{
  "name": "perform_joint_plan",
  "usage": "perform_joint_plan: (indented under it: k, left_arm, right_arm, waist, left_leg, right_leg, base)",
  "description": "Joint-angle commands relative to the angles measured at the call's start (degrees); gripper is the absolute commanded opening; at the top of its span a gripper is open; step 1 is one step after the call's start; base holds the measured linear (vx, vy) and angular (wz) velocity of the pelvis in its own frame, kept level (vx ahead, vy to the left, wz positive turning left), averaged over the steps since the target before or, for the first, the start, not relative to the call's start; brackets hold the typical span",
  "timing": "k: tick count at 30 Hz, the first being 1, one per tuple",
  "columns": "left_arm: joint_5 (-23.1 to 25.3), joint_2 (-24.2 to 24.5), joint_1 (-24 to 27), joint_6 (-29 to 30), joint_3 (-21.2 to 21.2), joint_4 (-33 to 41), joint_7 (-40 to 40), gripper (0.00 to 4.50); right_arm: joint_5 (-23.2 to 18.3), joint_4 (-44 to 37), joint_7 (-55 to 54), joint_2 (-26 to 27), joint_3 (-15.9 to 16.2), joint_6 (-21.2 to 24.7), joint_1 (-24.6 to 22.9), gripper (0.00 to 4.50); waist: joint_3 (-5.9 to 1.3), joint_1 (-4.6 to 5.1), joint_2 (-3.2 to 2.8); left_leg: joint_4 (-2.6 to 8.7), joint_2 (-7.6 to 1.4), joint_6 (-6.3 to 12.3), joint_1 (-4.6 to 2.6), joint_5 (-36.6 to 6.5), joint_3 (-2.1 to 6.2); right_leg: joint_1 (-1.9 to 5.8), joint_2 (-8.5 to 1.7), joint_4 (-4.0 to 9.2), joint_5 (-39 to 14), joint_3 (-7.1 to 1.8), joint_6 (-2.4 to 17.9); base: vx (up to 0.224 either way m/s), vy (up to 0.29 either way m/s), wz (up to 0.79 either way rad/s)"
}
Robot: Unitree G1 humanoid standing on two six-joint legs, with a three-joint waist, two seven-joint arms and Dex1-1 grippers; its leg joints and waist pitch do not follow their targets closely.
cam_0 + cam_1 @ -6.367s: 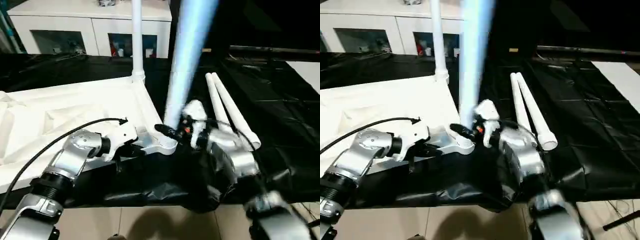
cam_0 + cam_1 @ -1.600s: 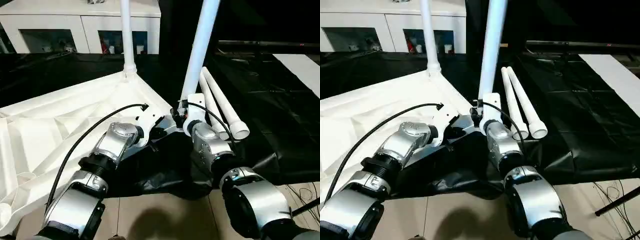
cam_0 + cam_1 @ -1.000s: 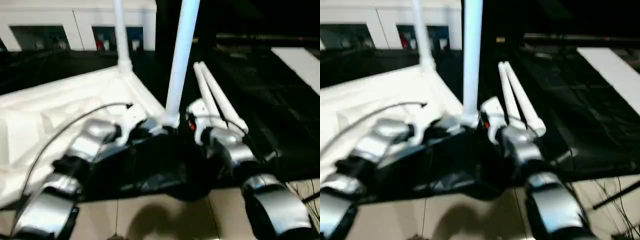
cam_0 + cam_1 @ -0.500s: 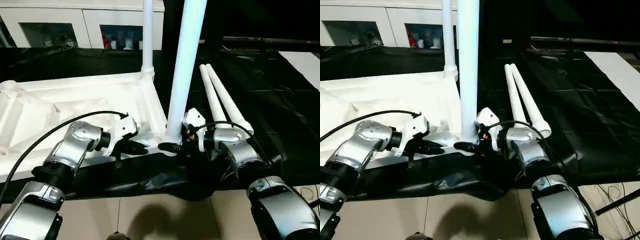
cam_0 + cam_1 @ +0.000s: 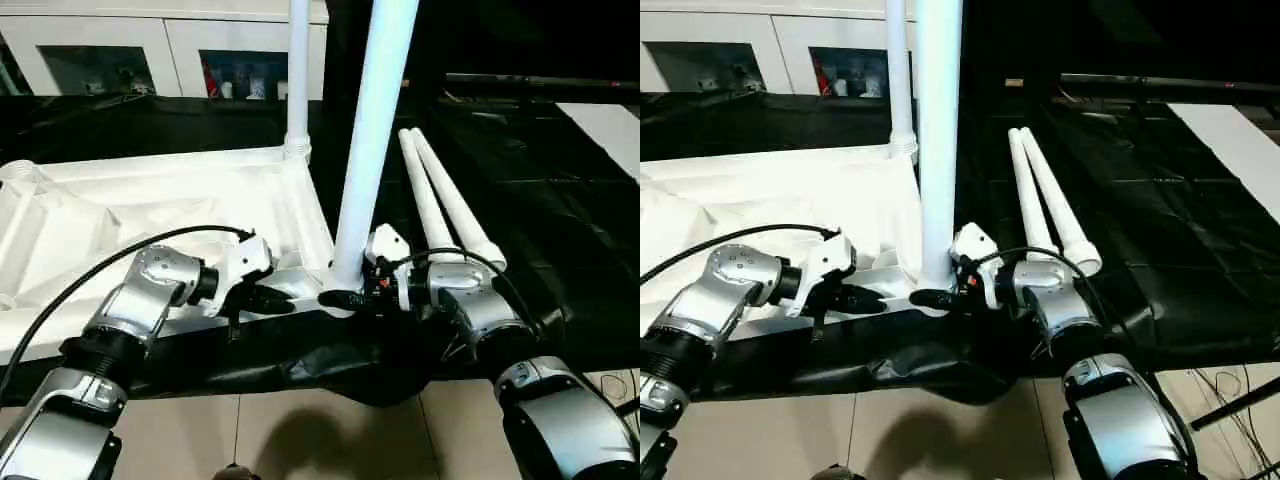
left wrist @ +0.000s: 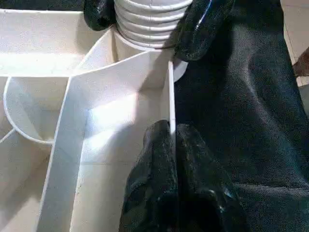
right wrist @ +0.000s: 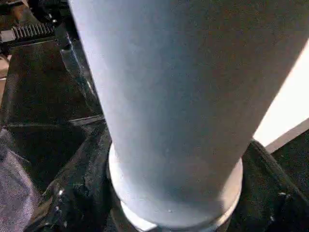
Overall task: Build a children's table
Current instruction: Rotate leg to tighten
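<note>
1. Our left hand (image 6: 174, 145) reaches in level from the left, its black fingers pinched shut on the thin side rim of the white plastic table top (image 5: 150, 200), which lies ribbed side up on the black-covered tabletop (image 5: 560, 230).
2. Our right hand (image 5: 345, 297) comes in level from the right; its fingers (image 6: 200, 24) stand part-open on either side of the ribbed base of the near white tube leg (image 5: 372, 130), which stands upright in the near corner socket.
3. A second leg (image 5: 298, 75) stands in the far corner socket; two loose legs (image 5: 445, 205) lie side by side just right of the top.
4. Against half a second ago, little has shifted: both hands keep their places and the near leg stays upright.
</note>
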State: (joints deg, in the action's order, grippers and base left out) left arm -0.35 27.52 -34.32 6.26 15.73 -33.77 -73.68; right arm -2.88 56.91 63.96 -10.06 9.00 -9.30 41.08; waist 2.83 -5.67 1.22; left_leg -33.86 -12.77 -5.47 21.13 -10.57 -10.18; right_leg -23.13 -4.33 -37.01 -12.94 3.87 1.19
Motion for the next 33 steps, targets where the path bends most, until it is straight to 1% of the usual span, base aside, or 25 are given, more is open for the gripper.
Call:
perform_joint_plan:
  k: [1,2,4,6,7,8,9,10,11,13,14,16,17,18,19,22,23,24,26,27,28,30,31,32,33]
  left_arm:
    - [-0.45,-1.51,-0.01,-0.28,1.54,1.12,-1.17,0.00]
    - [0.28,-2.09,-0.50,-0.12,1.36,0.21,0.82,0.00]
    - [1.59,-3.26,-1.53,0.51,0.93,-1.59,4.86,0.00]
    - [2.53,-4.82,-2.87,1.46,0.15,-3.69,9.42,0.00]
    - [3.53,-7.22,-4.89,3.09,-0.87,-6.35,15.68,0.00]
    - [3.57,-7.33,-4.98,3.15,-0.90,-6.45,15.93,0.00]
    - [3.80,-9.21,-6.37,5.03,-1.88,-7.95,20.55,0.00]
    - [3.76,-10.03,-6.94,6.08,-2.43,-8.53,22.61,0.00]
    - [3.76,-10.03,-6.94,6.08,-2.43,-8.53,22.61,0.00]
    - [3.33,-13.84,-9.07,9.47,-4.89,-10.70,31.59,0.00]
    - [3.24,-14.60,-9.33,9.97,-5.24,-10.91,32.77,0.00]
    - [3.06,-15.56,-9.41,10.57,-5.61,-10.83,33.94,0.00]
    - [3.01,-16.42,-9.22,11.11,-5.68,-10.42,34.64,0.00]
    - [3.01,-16.42,-9.22,11.11,-5.68,-10.42,34.64,0.00]
    - [3.24,-16.92,-9.12,10.82,-5.57,-10.56,34.54,0.00]
    - [3.60,-16.79,-8.72,9.91,-4.99,-10.22,33.48,0.00]
    - [3.60,-16.79,-8.72,9.91,-4.99,-10.22,33.48,0.00]
    - [3.65,-16.28,-8.36,9.27,-4.63,-9.65,32.37,0.00]
    - [3.55,-15.32,-7.76,8.41,-4.12,-8.65,30.35,0.00]
    - [3.56,-15.04,-7.61,8.19,-3.99,-8.40,29.88,0.00]
    - [3.44,-14.35,-7.16,7.81,-3.64,-7.67,28.30,0.00]
    - [3.32,-13.89,-6.86,8.00,-3.47,-7.14,27.35,0.00]
    - [2.81,-12.49,-5.75,7.47,-3.09,-5.46,23.90,0.00]
    - [2.77,-12.07,-5.52,7.13,-2.95,-5.17,23.06,0.00]
    - [2.70,-11.38,-5.17,6.22,-2.63,-4.71,21.52,0.00]
  right_arm:
    - [-0.49,1.45,-6.20,1.50,-1.85,1.44,-0.56,2.75]
    - [-0.66,2.21,-9.50,2.28,-2.72,1.90,-0.41,2.74]
    - [-0.68,3.56,-15.72,3.60,-4.06,2.51,-0.09,2.74]
    - [-0.35,4.83,-22.48,4.95,-5.04,2.76,0.31,2.74]
    - [-0.45,6.70,-32.64,7.21,-6.77,3.51,1.26,2.74]
    - [-0.47,6.78,-33.12,7.31,-6.86,3.56,1.31,2.74]
    - [-1.13,8.17,-39.62,8.98,-8.31,4.62,2.30,2.74]
    - [-1.48,8.73,-41.91,9.64,-8.89,5.13,2.73,2.73]
    - [-1.48,8.73,-41.91,9.64,-8.89,5.13,2.73,2.73]
    - [-2.88,11.53,-52.36,12.98,-11.37,6.18,5.15,2.73]
    - [-2.82,12.04,-54.15,13.71,-11.84,6.15,5.68,2.73]
    - [-2.21,12.49,-55.32,14.47,-11.66,5.36,6.30,2.73]
    - [-1.35,12.81,-54.96,15.17,-10.91,3.95,6.87,2.73]
    - [-1.35,12.81,-54.96,15.17,-10.91,3.95,6.87,2.73]
    - [-1.76,12.98,-52.70,16.00,-11.18,3.05,7.27,2.73]
    - [-2.66,12.63,-48.92,16.72,-11.72,2.19,7.43,2.73]
    - [-2.66,12.63,-48.92,16.72,-11.72,2.19,7.43,3.29]
    - [-2.34,12.14,-47.68,16.49,-11.32,1.54,7.22,3.29]
    - [-2.06,11.18,-45.44,15.81,-10.81,0.74,6.81,3.49]
    - [-1.99,10.91,-44.84,15.58,-10.66,0.56,6.68,3.61]
    - [-1.64,10.40,-43.52,14.92,-10.29,0.16,6.47,3.80]
    - [-1.15,10.06,-42.77,14.32,-9.82,-0.13,6.32,3.86]
    - [0.85,8.00,-38.62,11.73,-7.10,-0.95,5.01,3.86]
    - [1.06,7.25,-37.11,11.03,-6.54,-0.96,4.59,3.86]
    - [1.15,6.07,-34.68,10.03,-5.86,-0.88,3.94,3.86]
  waist:
    - [-3.71,0.22,-0.39]
    - [-3.70,0.28,-0.42]
    - [-3.57,0.77,-0.43]
    - [-3.45,0.94,-0.46]
    - [-3.36,1.15,-0.55]
    - [-3.30,1.12,-0.33]
    - [-3.46,1.01,-0.54]
    - [-3.39,1.01,-0.60]
    - [-3.45,1.07,-0.48]
    - [-3.53,1.10,-0.48]
    - [-3.59,0.94,-0.43]
    - [-3.78,0.80,-0.40]
    - [-3.85,0.78,-0.26]
    - [-3.80,0.79,-0.25]
    - [-3.83,0.73,0.01]
    - [-3.70,0.68,-0.09]
    - [-3.69,0.69,-0.10]
    - [-3.69,0.68,-0.39]
    - [-3.70,0.80,-0.42]
    - [-3.66,1.15,-0.54]
    - [-3.73,1.43,-0.54]
    - [-3.92,1.67,-0.62]
    - [-3.85,1.75,-1.07]
    - [-3.79,1.91,-0.87]
    - [-3.86,1.74,-0.92]
  left_leg:
    - [3.60,-0.79,2.77,-0.49,-5.72,-0.25]
    - [3.62,-0.78,2.58,-0.52,-5.84,-0.26]
    - [3.95,-0.75,1.06,-0.86,-8.25,-0.10]
    - [4.06,-0.73,0.33,-0.93,-8.92,-0.11]
    - [4.18,-0.65,-0.97,-1.06,-10.07,-0.11]
    - [4.32,-0.62,-1.49,-1.24,-10.28,-0.05]
    - [4.27,-0.60,-1.79,-1.17,-10.34,0.04]
    - [4.31,-0.56,-2.08,-1.13,-10.36,0.03]
    - [4.29,-0.56,-2.06,-1.10,-10.50,0.01]
    - [4.12,-0.43,-2.00,-0.94,-9.42,-0.09]
    - [4.13,-0.39,-1.99,-1.05,-9.16,-0.05]
    - [3.95,-0.28,-1.19,-0.61,-7.23,-0.06]
    - [3.89,-0.28,-0.89,-0.59,-6.76,-0.07]
    - [3.85,-0.22,-0.59,-0.54,-6.51,-0.10]
    - [3.79,-0.14,0.42,-0.39,-5.75,-0.12]
    - [3.87,-0.24,1.15,-0.49,-6.69,-0.13]
    - [3.87,-0.25,1.16,-0.48,-6.80,-0.13]
    - [3.89,-0.29,1.03,-0.56,-6.90,-0.10]
    - [3.89,-0.31,1.25,-0.48,-7.78,-0.08]
    - [4.00,-0.20,1.28,0.02,-7.62,0.09]
    - [3.91,-0.19,1.26,-0.06,-7.18,0.10]
    - [3.78,-0.32,1.68,-0.32,-5.95,0.09]
    - [3.71,-0.29,1.95,-0.22,-5.49,0.16]
    - [3.65,-0.27,2.42,-0.10,-5.51,0.05]
    - [3.56,-0.23,2.89,-0.15,-5.15,0.08]
  right_leg:
    - [3.35,-3.38,3.67,2.45,-2.74,14.69]
    - [3.32,-3.42,3.70,2.31,-2.76,14.64]
    - [3.21,-3.53,4.18,-1.56,-2.78,14.06]
    - [3.08,-3.50,4.40,-3.19,-2.88,13.63]
    - [2.81,-3.49,4.61,-6.15,-3.01,12.84]
    - [2.89,-3.52,4.93,-7.18,-3.01,12.44]
    - [3.01,-3.61,4.85,-7.75,-3.04,12.02]
    - [2.85,-3.54,4.94,-7.61,-3.05,11.67]
    - [2.93,-3.50,4.94,-7.49,-3.04,11.57]
    - [2.94,-3.39,4.69,-5.20,-3.10,11.73]
    - [2.89,-3.41,4.73,-4.77,-3.05,11.68]
    - [3.25,-3.35,4.32,-0.96,-2.97,11.45]
    - [3.25,-3.34,4.22,0.20,-2.91,11.55]
    - [3.27,-3.25,4.17,1.00,-2.90,11.64]
    - [3.46,-3.29,4.05,2.51,-2.87,11.93]
    - [3.38,-3.36,4.31,1.05,-2.85,11.96]
    - [3.39,-3.37,4.32,0.77,-2.85,11.95]
    - [3.35,-3.40,4.33,0.53,-2.87,11.99]
    - [3.40,-3.42,4.42,0.47,-2.88,12.06]
    - [3.78,-3.39,4.37,0.80,-2.78,11.98]
    - [3.75,-3.39,4.36,1.09,-2.78,12.12]
    - [3.70,-3.42,4.08,3.01,-2.80,13.38]
    - [3.73,-3.29,4.03,4.52,-2.67,13.99]
    - [3.77,-3.19,4.03,5.21,-2.68,14.30]
    - [3.88,-3.22,3.90,6.22,-2.66,14.59]
  base:
    - [0.000,0.000,0.00]
    - [0.000,0.000,0.00]
    - [0.000,0.000,0.00]
    - [0.000,0.000,0.00]
    - [0.000,0.000,0.00]
    - [0.000,0.000,0.00]
    - [0.000,0.000,0.00]
    - [0.000,0.000,0.00]
    - [0.000,0.000,0.00]
    - [0.000,0.000,0.00]
    - [0.000,0.000,0.00]
    - [0.000,0.000,0.00]
    - [0.000,0.000,0.00]
    - [0.000,0.000,0.00]
    - [0.000,0.000,0.00]
    - [0.000,0.000,0.00]
    - [0.000,0.000,0.00]
    - [0.000,0.000,0.00]
    - [0.000,0.000,0.00]
    - [0.000,0.000,0.00]
    - [0.000,0.000,0.00]
    - [0.000,0.000,0.00]
    - [0.000,0.000,0.00]
    - [0.000,0.000,0.00]
    - [0.000,0.000,0.00]
